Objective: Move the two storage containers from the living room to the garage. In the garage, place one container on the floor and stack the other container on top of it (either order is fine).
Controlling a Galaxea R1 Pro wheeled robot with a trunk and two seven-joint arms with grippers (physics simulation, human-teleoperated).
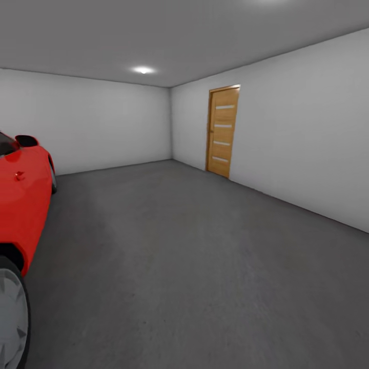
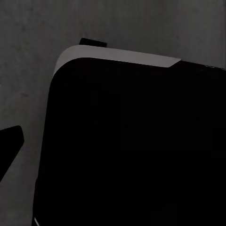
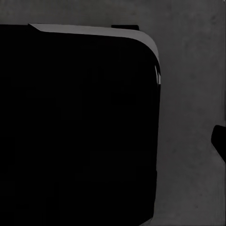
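I am in the garage, with plain pale grey walls (image 1: 102, 123) and a dark grey concrete floor (image 1: 184, 266) stretching ahead. The two storage containers are out of view. In the left wrist view one dark fingertip (image 2: 10, 143) pokes in at the frame's edge over the concrete floor (image 2: 28, 70), beside my black base (image 2: 132, 150). In the right wrist view one dark fingertip (image 3: 220, 141) also shows at the edge, beside the black base (image 3: 75, 127). Nothing is seen at either fingertip, and I cannot tell how the jaws stand.
A red car (image 1: 23, 205) stands close on the left, its rear wheel (image 1: 10, 318) at the near edge. A wooden door (image 1: 223, 131) with pale horizontal strips is shut in the right wall. A ceiling light (image 1: 143, 69) glows. Open concrete runs from the car to the right wall.
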